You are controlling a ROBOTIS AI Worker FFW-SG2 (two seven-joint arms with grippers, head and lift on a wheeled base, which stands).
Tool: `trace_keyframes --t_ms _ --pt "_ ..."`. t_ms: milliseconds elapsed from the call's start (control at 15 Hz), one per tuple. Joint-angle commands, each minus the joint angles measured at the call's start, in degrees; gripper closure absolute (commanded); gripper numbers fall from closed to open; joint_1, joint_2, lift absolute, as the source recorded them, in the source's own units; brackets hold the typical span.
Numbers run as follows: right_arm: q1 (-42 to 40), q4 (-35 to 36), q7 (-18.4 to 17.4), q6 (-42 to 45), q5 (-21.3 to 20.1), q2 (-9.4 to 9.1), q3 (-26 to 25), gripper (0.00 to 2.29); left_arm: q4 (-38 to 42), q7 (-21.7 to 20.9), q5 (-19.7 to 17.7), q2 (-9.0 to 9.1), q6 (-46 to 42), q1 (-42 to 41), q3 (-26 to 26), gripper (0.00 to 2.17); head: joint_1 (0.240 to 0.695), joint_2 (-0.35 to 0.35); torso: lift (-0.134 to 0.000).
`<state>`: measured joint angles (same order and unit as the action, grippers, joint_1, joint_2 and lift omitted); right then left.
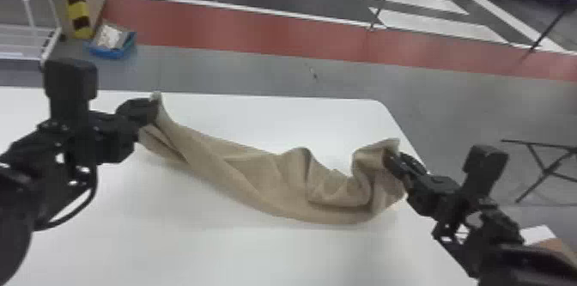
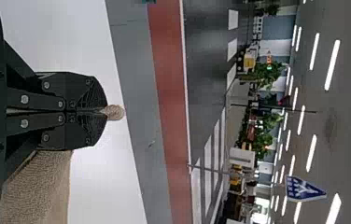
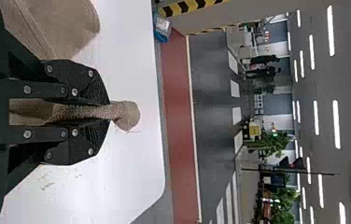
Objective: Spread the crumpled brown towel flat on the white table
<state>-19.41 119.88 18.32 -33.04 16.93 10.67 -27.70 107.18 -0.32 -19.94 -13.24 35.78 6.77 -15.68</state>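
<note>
The single brown towel [image 1: 274, 177] was suspended between the two grippers, its middle sagging in a shallow curve toward the robot. Folds were concentrated just beside the right gripper [image 3: 107, 112]; the span nearer the left gripper [image 2: 104, 112] was smoother but partly doubled. Contact between the sagging edge and the table surface could not be determined.

End effector state: the left gripper was clamped on one end of the towel, a small tuft protruding past its fingertips. The right gripper was clamped on the opposite end, with a thicker fold gripped between its fingers and projecting past the tips. Whether either hold was on a true corner could not be confirmed.

Step in hand, as judged: two-point hold and opening of the towel; flattening was incomplete. The next move called for drawing the grippers apart to remove the folds beside the right gripper, then lowering the towel and laying its free edge down before release. Excess tension would have risked slip at the left gripper's small hold.

One white table [image 1: 150, 229] extended beneath both grippers, its rounded far corner beyond the right gripper. Farther out, on the floor beyond the left gripper, stood one blue bin [image 1: 112, 52] and one white rack [image 1: 25, 51].
</note>
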Motion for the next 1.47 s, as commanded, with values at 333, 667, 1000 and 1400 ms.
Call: trace_keyframes --t_ms 333,667,1000,1400 --pt "1.2 2.0 -1.4 -1.5 5.4 2.42 -5.8 0.97 21.1 2.7 -6.3 -5.48 7.8 -12.1 16.6 1.72 0.683 -0.297 -0.124" --pt "7.5 -2.2 -2.9 -4.4 6.8 5.50 -8.0 0.97 23.8 3.6 -9.8 -6.71 7.6 -14.4 22.4 1.72 0.667 -0.263 -0.124" --pt "17.5 -12.4 -5.3 -6.8 2.3 9.45 -2.3 0.97 17.1 4.1 -12.6 -8.12 4.4 -10.5 22.0 1.72 0.634 -0.272 -0.124" --pt "28.6 -22.1 -5.1 -1.2 0.3 10.24 6.3 0.97 11.0 3.7 -13.0 -8.47 1.1 -6.2 19.8 1.72 0.594 -0.214 -0.124"
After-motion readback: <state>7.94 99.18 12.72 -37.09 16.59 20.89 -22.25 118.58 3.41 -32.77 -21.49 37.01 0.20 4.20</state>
